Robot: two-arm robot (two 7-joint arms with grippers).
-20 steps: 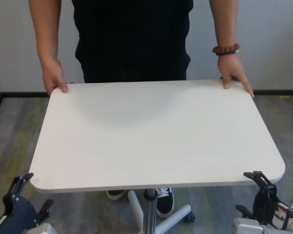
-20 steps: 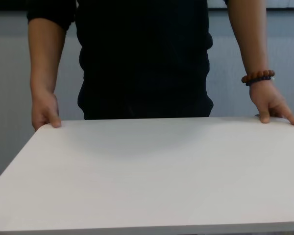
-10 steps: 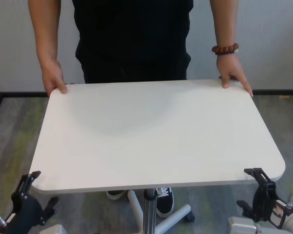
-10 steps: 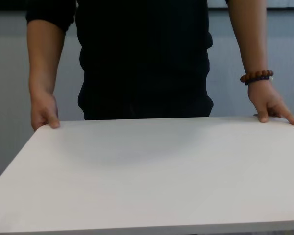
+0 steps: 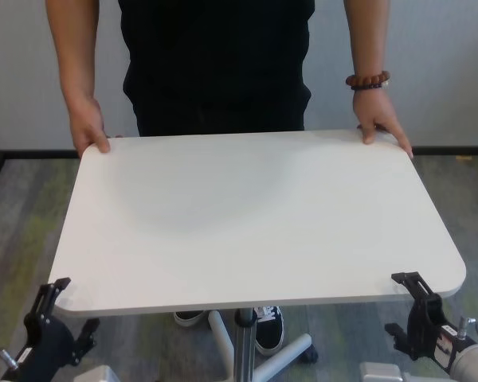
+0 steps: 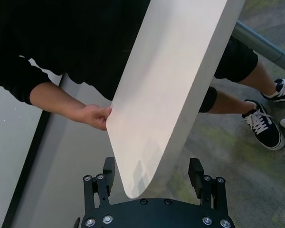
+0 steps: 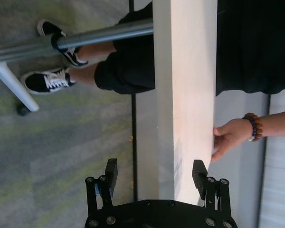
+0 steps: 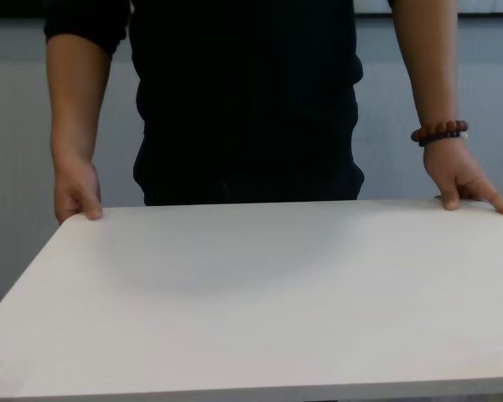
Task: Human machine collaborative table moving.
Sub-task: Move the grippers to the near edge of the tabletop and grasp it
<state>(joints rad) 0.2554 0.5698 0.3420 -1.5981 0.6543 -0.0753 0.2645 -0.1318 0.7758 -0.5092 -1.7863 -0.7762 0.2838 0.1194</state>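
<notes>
The matte white, round-cornered table (image 5: 255, 215) is sitting between the wide-open, empty black left gripper (image 6: 154, 173) and right gripper (image 7: 155, 175).

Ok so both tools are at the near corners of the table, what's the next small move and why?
Probably close both on the table edge: the left tool and right tool are open, straddling its near corners, while the human already holds the far edge.

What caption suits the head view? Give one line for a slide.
Person grips the white table's far corners while open left gripper and right gripper straddle its near corners.
</notes>
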